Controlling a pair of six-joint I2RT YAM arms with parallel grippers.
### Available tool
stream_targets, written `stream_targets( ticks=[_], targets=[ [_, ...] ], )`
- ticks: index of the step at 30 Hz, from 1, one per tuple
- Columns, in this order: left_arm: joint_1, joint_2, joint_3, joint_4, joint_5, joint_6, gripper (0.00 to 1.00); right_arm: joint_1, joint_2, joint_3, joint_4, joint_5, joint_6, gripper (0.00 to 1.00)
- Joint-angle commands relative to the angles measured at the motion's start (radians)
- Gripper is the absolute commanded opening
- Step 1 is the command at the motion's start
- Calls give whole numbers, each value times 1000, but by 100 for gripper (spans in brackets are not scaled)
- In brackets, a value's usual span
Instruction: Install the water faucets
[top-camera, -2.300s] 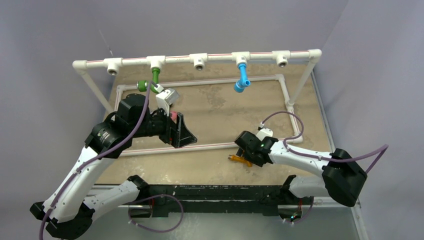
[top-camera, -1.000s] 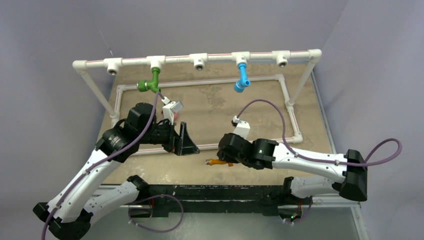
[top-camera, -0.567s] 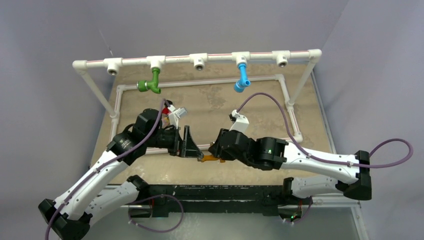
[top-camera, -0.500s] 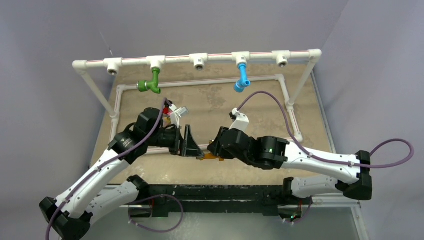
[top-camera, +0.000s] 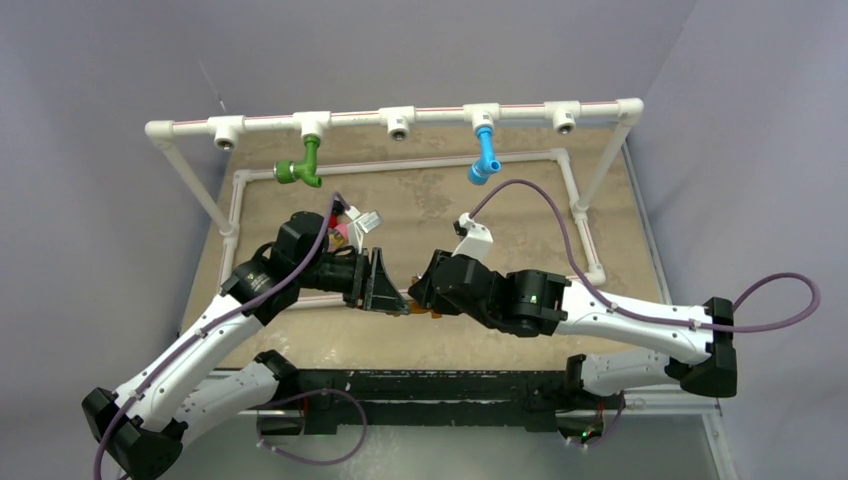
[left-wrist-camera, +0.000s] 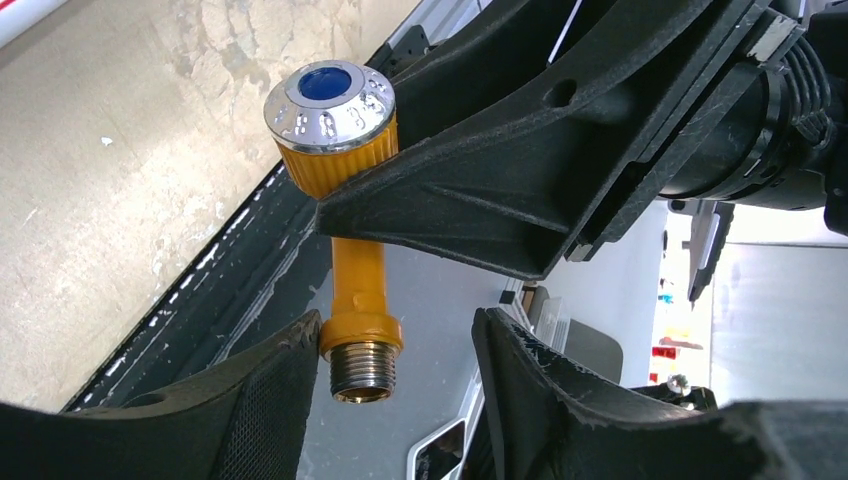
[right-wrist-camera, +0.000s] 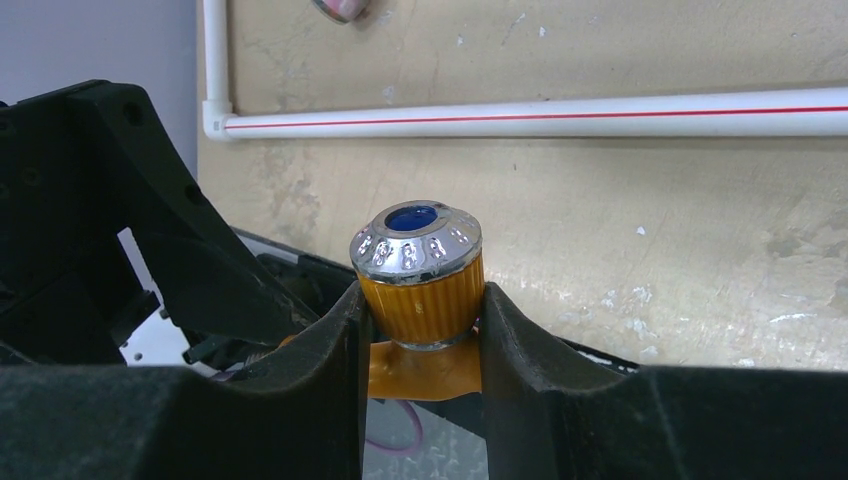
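Note:
An orange faucet (top-camera: 412, 309) with a silver knob and a threaded metal end hangs in the air between my two grippers, above the board's front edge. My right gripper (right-wrist-camera: 420, 300) is shut on its ribbed orange knob (right-wrist-camera: 418, 285). My left gripper (left-wrist-camera: 408, 345) is open, with the faucet's threaded end (left-wrist-camera: 361, 368) between its fingers, close to the left finger (left-wrist-camera: 250, 400). A green faucet (top-camera: 303, 165) sits in the second tee from the left of the white pipe rail (top-camera: 350, 117). A blue faucet (top-camera: 484, 155) sits in the fourth tee.
Three tee sockets on the rail are bare: the far left one (top-camera: 226, 133), the middle one (top-camera: 398, 125) and the far right one (top-camera: 563, 120). A white pipe base frame (top-camera: 590, 240) lies on the tan board (top-camera: 450, 215). A black bar (top-camera: 430, 385) runs along the near edge.
My right gripper has lifted the orange faucet off the board at the front right and carried it left. My left arm has come down and forward from the green faucet to meet it.

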Motion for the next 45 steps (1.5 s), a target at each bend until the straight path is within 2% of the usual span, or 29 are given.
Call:
stream_targets(
  ticks=[1, 8, 11, 15, 17, 19, 22, 23, 24, 26, 30, 32, 34, 38, 40, 45],
  targets=[
    [-6, -1, 9, 12, 34, 10, 56, 7, -30, 42, 34, 54, 33, 0],
    [-6, 17, 0, 20, 38, 6, 54, 9, -21, 72, 19, 64, 35, 0],
    [-6, 19, -2, 22, 42, 8, 48, 11, -24, 76, 25, 69, 34, 0],
    [-6, 22, -5, 25, 44, 8, 32, 13, -17, 78, 24, 69, 26, 0],
    [-4, 26, -5, 30, 46, 5, 18, 14, -10, 77, 25, 65, 25, 0],
    [-5, 28, -4, 36, 51, 4, 0, 16, -3, 74, 20, 62, 26, 0],
    [-5, 24, -2, 42, 56, 6, 0, 17, -13, 62, 28, 58, 33, 0],
    [-4, 21, -2, 41, 57, 8, 0, 17, -21, 55, 33, 57, 33, 9],
    [-5, 19, -2, 43, 58, 8, 0, 17, -31, 46, 37, 53, 35, 25],
    [-4, 12, -2, 47, 62, 6, 0, 17, -57, 28, 44, 51, 39, 45],
    [-5, -1, -10, 70, 67, -6, 0, 17, -104, 2, 41, 37, 30, 75],
    [-5, -11, -16, 103, 84, -20, 0, 17, -128, -10, 30, 23, 24, 85],
    [-4, -22, -28, 138, 98, -43, 0, 17, -181, -29, 23, 1, 20, 91],
    [-4, -38, -57, 230, 149, -94, 0, 17, -327, -82, 95, -111, -52, 93],
    [-7, -53, -84, 336, 193, -142, 0, 17, -409, -121, 151, -174, -116, 95],
    [-5, -67, -114, 569, 264, -245, 0, 17, -544, -160, 213, -217, -212, 96]
  ],
)
